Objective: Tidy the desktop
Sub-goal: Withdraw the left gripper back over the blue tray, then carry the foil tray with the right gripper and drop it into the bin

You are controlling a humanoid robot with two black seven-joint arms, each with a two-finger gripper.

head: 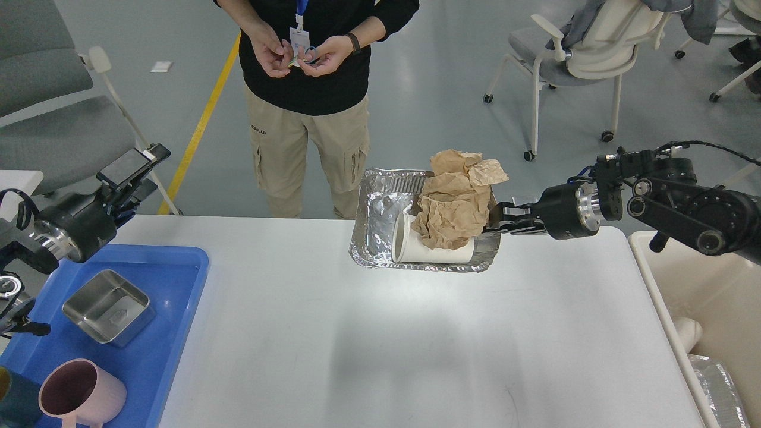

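The white desktop (416, 356) fills the lower view. A crumpled foil tray (380, 208) hangs tilted just above the desktop's far edge, right of centre. It holds a white paper cup (431, 249) lying on its side and a wad of crumpled brown paper (455, 199). My right gripper (498, 223) is shut on the foil tray's right rim. My left gripper (135, 175) is far to the left, above the desktop's far left corner. Its fingers are apart and it is empty.
A blue plastic tray (178, 279) at the left holds a steel dish (106, 306), a pink mug (80, 395) and a dark teal cup (12, 401). A cream bin (704, 285) stands at the table's right edge. A person (309, 89) stands behind the table. Office chairs are behind.
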